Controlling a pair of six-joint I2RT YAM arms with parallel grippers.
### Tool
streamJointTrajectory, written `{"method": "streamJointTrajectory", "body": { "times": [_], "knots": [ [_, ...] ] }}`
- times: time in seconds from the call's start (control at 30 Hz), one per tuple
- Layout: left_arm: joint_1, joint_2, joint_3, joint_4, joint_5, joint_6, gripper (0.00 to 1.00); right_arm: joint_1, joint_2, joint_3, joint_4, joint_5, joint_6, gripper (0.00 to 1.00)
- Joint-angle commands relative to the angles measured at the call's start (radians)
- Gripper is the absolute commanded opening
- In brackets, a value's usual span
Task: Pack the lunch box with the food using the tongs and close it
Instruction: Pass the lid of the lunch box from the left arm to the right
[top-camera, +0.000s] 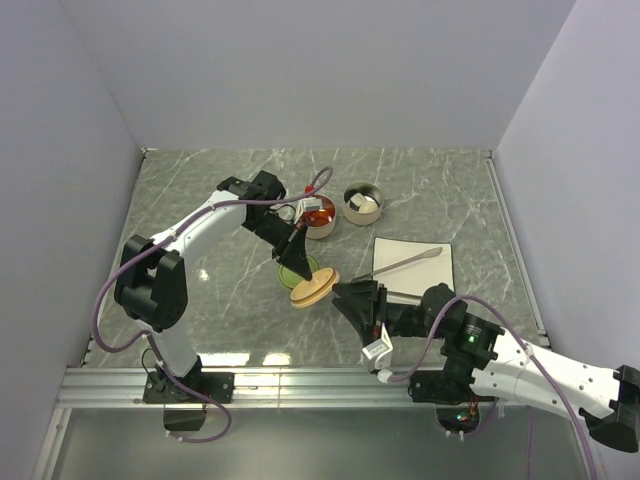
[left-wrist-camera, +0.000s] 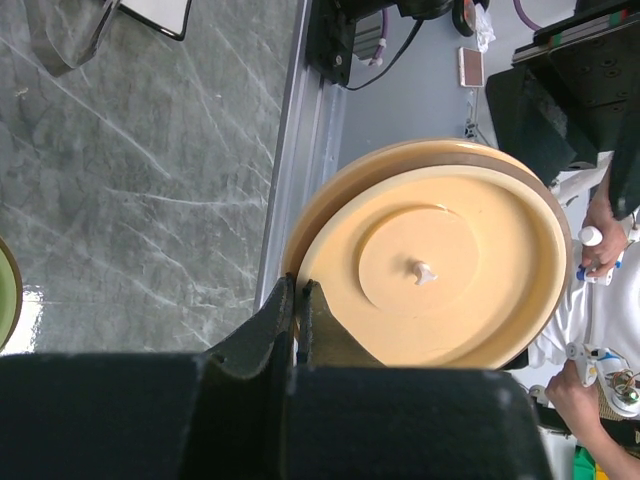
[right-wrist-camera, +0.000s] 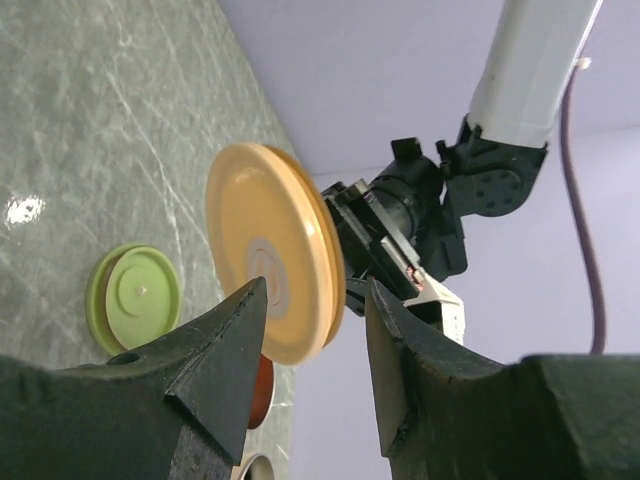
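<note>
Marble table, grey-green and white-veined, sat between plain white walls. Left gripper pinched a tan lid above it; right gripper stood parted beside the lid. Tongs lay on a white mat

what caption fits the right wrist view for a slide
Left gripper holds tan lid on edge; open jaws of the right gripper near its rim, green lid on the table.

Tongs on mat at right, two tins behind centre, large lid before them, over small lid.
</note>
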Motion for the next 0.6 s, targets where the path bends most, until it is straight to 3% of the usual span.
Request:
{"method": "streamJointTrajectory", "body": {
  "times": [0.0, 0.37, 0.57],
  "knots": [
    [0.001, 0.001, 0.043, -0.017, 0.05, 0.032, 0.0, 0.007, 0.034, 0.004, 0.043, 0.028, -0.045, 0.51],
    [-0.001, -0.006, 0.023, -0.009, 0.04, 0.025, 0.0, 0.007, 0.106, 0.016, 0.15, 0.077, -0.043, 0.38],
    [-0.01, 0.003, 0.034, -0.015, 0.04, 0.032, 0.0, 0.007, 0.126, 0.022, 0.158, 0.085, -0.057, 0.24]
  ]
}}
